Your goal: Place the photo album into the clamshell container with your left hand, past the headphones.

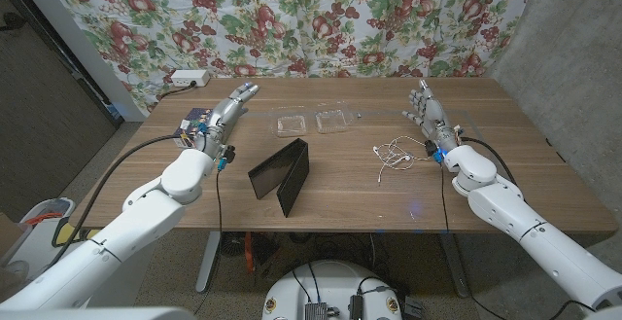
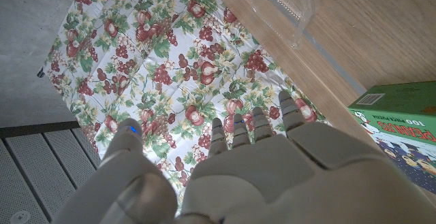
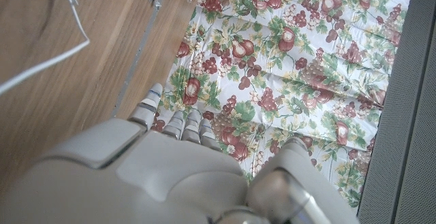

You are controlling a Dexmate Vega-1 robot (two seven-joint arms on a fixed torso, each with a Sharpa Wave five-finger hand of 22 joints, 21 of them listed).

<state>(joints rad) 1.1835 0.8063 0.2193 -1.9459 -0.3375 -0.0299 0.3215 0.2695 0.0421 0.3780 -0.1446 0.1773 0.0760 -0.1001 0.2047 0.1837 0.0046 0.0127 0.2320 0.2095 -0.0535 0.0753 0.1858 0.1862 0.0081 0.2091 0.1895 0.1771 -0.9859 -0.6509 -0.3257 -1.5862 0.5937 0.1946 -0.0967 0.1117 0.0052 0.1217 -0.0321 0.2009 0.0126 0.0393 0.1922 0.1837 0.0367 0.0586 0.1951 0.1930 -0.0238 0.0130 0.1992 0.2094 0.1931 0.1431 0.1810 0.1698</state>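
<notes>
Photo album (image 1: 281, 175) nearest the front edge of the wooden table (image 1: 505, 179): dark, standing part-open on its edges like a tent, roughly mid-table and slightly toward the robot's left. Untouched by either hand. Clamshell container (image 1: 313, 123) lies open farther back, clear plastic, both halves flat on the wood; its edge also seen in the left wrist view (image 2: 286, 6). Headphones (image 1: 396, 155), white wired earbuds in a loose tangle, lie to the right of the album, nearer the right hand; cable seen in the right wrist view (image 3: 48, 54). Left hand (image 1: 222, 114) is raised over the far left of the table, fingers extended and apart, holding nothing. A green printed box (image 2: 402, 125) lies just beside it. Right hand (image 1: 428, 116) stands at the right side, fingers up and spread, empty. Floral fruit-print cloth (image 1: 321, 18) hangs behind the table.
</notes>
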